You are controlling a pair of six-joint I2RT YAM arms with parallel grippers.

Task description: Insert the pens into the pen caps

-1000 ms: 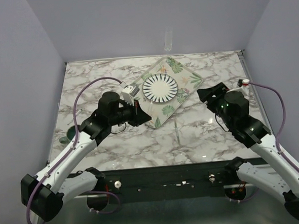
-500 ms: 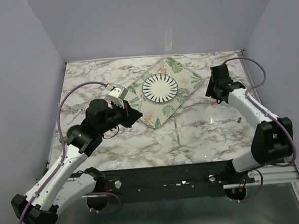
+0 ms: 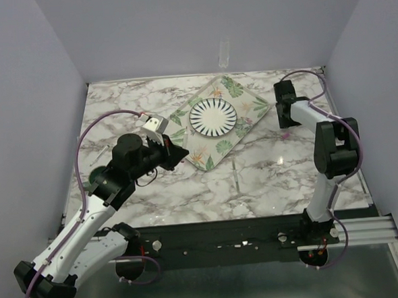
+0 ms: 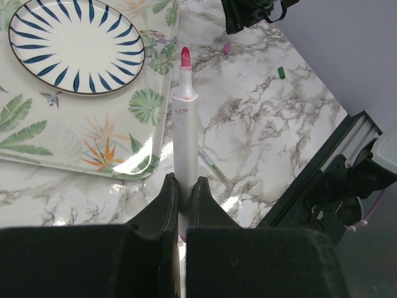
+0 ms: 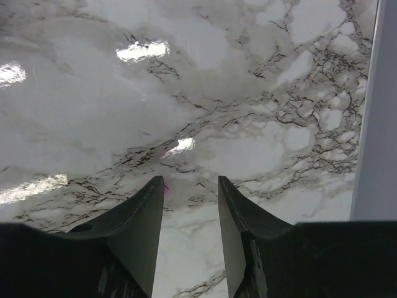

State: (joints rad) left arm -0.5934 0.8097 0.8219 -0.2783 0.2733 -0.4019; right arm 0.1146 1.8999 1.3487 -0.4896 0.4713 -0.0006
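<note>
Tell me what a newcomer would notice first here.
The uncapped pink-tipped pen clamped in the left gripper, pointing past the edge of the leafy tray. Then the striped plate on that tray, and the right gripper open above the marble near a pink cap.

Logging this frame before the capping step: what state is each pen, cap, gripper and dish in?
Pink marker: uncapped, held by the left gripper.
Left gripper: shut on the pink marker.
Right gripper: open, empty, above the marble.
Pink cap: loose on the table.
Green cap: loose on the table.
Green pen: lying flat beside the tray.
Plate: empty, on the tray.
</note>
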